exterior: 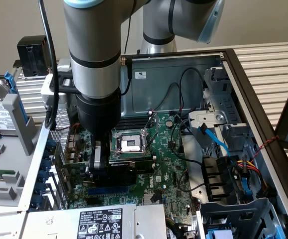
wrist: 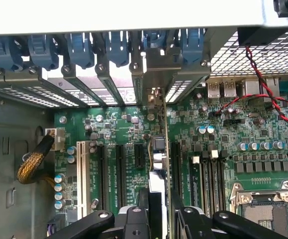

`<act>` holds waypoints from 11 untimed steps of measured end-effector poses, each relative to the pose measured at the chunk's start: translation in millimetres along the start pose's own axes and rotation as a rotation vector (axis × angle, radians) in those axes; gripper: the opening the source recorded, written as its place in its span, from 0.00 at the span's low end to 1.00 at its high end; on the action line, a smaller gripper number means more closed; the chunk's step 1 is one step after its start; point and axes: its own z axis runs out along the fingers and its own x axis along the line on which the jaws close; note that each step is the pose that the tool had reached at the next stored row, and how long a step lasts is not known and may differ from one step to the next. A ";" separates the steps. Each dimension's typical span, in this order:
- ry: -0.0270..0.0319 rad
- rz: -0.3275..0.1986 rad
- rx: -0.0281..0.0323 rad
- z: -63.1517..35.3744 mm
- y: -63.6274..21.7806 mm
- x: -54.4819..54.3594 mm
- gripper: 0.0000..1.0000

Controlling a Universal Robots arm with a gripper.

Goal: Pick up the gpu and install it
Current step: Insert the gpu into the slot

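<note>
Open PC case point(exterior: 158, 84) scene: pickup looks done, gripper point(exterior: 99, 172) clamped on the gpu point(exterior: 129, 167), card edge-down at motherboard point(exterior: 171, 169) slots, 6 o'clock of CPU socket point(exterior: 132, 144), whether it is seated can't be told.

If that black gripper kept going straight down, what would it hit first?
Most likely the large green motherboard: the gripper points down at it, clamped on the small green gpu with a black shroud, whose lower edge would touch first. Depth is unclear.
</note>
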 end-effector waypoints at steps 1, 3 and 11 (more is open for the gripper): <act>0.0000 0.000 0.0000 0.0 0.0 0.0 0.27; -0.0001 0.000 0.0001 0.1 0.2 0.0 0.27; 0.0001 0.000 -0.0033 -1.1 0.4 0.0 0.27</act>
